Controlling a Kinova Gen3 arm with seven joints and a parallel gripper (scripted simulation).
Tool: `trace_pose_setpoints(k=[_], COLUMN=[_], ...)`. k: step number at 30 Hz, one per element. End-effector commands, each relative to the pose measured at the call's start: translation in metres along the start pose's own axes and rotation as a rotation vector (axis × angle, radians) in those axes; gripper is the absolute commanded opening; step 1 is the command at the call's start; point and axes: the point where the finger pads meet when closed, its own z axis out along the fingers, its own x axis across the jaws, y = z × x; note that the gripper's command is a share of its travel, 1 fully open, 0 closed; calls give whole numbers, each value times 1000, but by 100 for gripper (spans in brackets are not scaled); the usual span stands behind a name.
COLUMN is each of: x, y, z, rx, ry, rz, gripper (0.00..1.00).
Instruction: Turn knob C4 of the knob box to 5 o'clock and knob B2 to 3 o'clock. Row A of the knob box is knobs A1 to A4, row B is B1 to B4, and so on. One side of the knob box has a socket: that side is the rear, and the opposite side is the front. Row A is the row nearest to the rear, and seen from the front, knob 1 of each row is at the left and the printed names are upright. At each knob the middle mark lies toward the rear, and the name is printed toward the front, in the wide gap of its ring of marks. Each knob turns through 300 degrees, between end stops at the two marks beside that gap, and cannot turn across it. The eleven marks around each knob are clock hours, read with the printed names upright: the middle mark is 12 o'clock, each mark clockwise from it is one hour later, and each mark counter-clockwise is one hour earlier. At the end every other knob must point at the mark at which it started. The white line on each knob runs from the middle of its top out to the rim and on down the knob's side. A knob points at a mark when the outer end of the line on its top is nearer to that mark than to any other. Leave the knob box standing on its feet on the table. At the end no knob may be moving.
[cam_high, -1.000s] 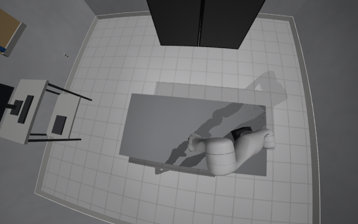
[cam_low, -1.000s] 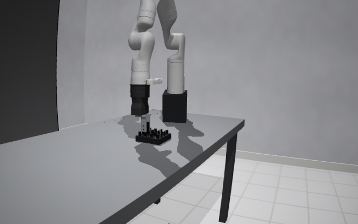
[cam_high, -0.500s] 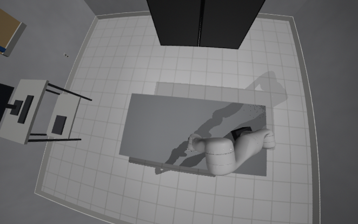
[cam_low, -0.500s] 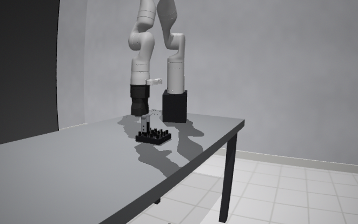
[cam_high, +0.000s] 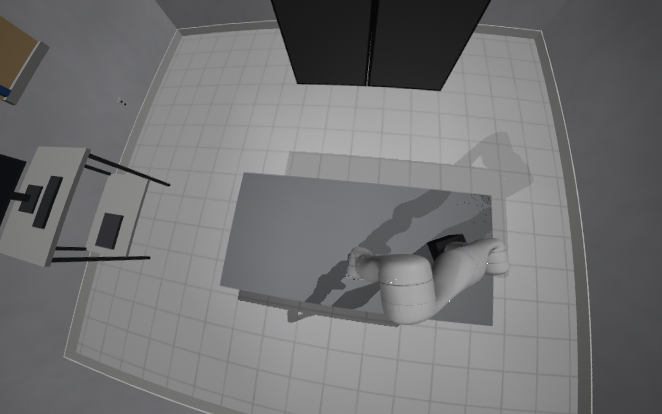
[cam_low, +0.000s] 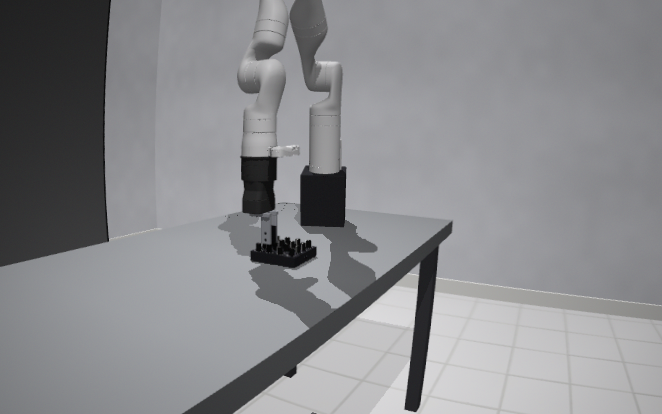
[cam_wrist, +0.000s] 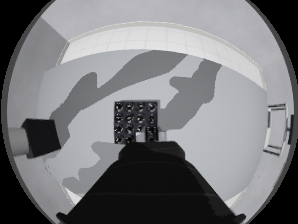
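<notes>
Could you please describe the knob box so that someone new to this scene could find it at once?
Start at the grey table and find the arm's black pedestal near its far end. Just in front of it, under the gripper, sits the knob box: a low black square slab, the only thing studded with small upright knobs.
</notes>
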Motion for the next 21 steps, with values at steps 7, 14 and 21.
trace_pose_setpoints(k=[7, 14, 21], x=[1, 1, 1], y=[0, 0, 0], z=[-1, -1, 2], rx=[0, 0, 0], ry=[2, 2, 2], rz=[0, 0, 0], gripper=[46, 46, 46])
